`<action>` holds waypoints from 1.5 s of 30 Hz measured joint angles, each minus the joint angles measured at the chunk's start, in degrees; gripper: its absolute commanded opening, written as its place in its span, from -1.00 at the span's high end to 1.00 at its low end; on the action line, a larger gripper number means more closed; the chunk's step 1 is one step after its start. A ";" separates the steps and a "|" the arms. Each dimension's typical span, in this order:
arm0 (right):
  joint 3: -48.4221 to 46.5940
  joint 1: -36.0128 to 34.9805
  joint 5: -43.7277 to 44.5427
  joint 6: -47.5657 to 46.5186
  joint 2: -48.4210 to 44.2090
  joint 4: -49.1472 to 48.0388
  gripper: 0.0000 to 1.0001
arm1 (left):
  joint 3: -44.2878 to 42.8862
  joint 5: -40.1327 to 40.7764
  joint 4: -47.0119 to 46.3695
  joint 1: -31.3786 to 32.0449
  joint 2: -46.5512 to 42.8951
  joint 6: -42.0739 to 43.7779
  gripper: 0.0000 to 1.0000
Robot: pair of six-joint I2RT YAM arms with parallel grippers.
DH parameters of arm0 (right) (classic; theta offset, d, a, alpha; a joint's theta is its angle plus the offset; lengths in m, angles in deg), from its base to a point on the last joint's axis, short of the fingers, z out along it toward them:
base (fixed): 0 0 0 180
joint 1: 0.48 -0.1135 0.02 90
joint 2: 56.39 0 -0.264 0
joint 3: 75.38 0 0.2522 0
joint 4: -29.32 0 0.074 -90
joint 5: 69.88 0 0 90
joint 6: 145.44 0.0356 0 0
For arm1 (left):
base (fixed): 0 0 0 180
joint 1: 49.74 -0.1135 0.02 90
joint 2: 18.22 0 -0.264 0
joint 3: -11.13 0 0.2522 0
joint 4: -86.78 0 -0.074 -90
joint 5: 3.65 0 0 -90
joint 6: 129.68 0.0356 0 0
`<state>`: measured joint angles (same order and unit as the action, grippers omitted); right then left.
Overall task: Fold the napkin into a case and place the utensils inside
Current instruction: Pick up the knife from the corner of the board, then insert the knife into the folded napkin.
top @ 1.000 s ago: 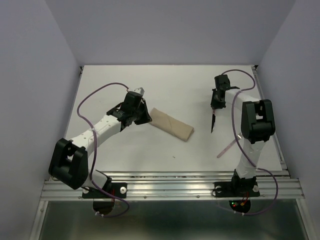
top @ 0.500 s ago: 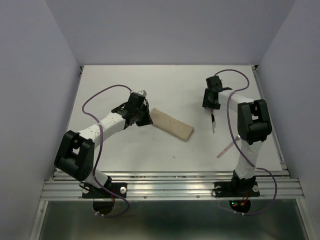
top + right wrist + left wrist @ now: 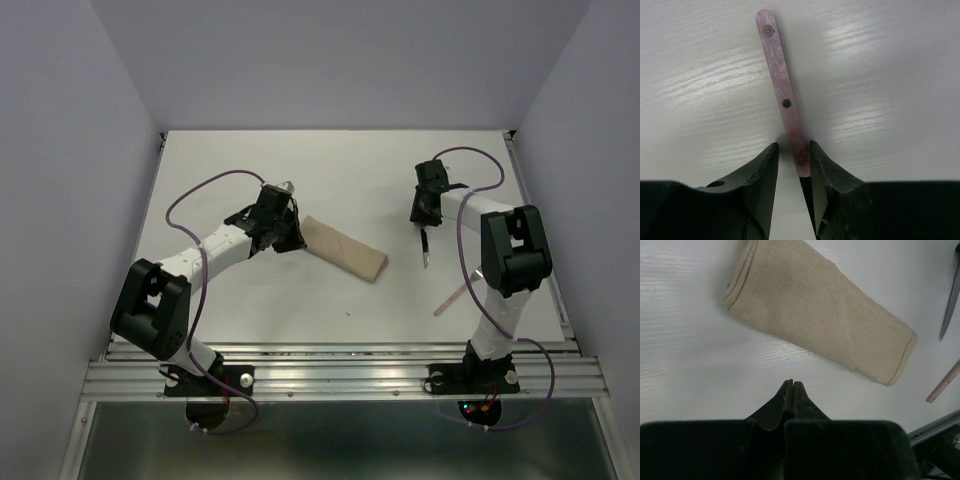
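Your right fingers [image 3: 757, 180], partly open, straddle the pink-handled metal utensil [image 3: 780, 75] without clamping it; your left fingers [image 3: 789, 400], shut and empty, sit near the folded beige cloth case [image 3: 820, 315].

Napkin [image 3: 345, 250]: plain beige-tan cloth folded into a narrow oblong case of layered folds, lying flat and slantwise, far end to the left, near end to the right. Knife [image 3: 425, 250]: right of the napkin and apart from it, pink riveted handle, pointed grey blade toward the near edge. Second utensil [image 3: 451, 297]: pale pink handle, slantwise, nearer the front, apart from both.
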<state>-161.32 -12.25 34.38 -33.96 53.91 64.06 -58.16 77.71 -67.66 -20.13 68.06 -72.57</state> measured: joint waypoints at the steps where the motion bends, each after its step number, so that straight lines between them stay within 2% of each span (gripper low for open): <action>1: 0.02 0.00 0.04 0.17 -0.02 0.00 0.57 | 0.00 0.00 0.00 0.00 0.02 0.00 1.00; 2: 0.02 0.00 0.04 0.39 -0.02 -0.02 0.80 | -0.02 0.00 0.00 0.00 0.02 0.00 1.00; 5: 0.50 -0.22 -0.35 0.39 -0.35 -0.37 0.99 | -0.28 -0.02 0.07 0.00 0.02 0.00 1.00; 12: 3.30 -2.97 0.92 -1.92 -2.93 -0.02 0.99 | -5.07 0.20 -0.02 -0.07 2.23 0.09 1.00; 17: 7.28 -7.23 1.51 -5.16 -8.85 1.05 0.99 | -12.66 0.09 -0.76 -1.16 12.57 0.57 1.00; 21: 10.25 -8.09 -0.48 -9.09 -16.59 0.98 0.99 | -13.64 -0.13 -0.79 -3.15 17.07 0.90 1.00; 26: 11.04 -10.54 -1.44 -13.66 -21.14 1.16 0.99 | -15.93 -0.76 -0.50 -5.92 21.35 0.94 1.00; 37: 11.52 -23.61 -4.39 -27.10 -21.09 2.34 0.99 | -20.02 -3.87 -2.45 -6.84 27.02 0.87 1.00; 45: 8.04 -25.49 -5.70 -31.87 -15.10 4.66 0.99 | -20.13 -4.26 -2.47 -6.84 27.04 0.87 1.00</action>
<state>-153.28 -37.73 28.67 -65.83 38.81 68.71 -78.29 73.45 -70.13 -26.97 95.10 -71.69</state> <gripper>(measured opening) 0.079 0.022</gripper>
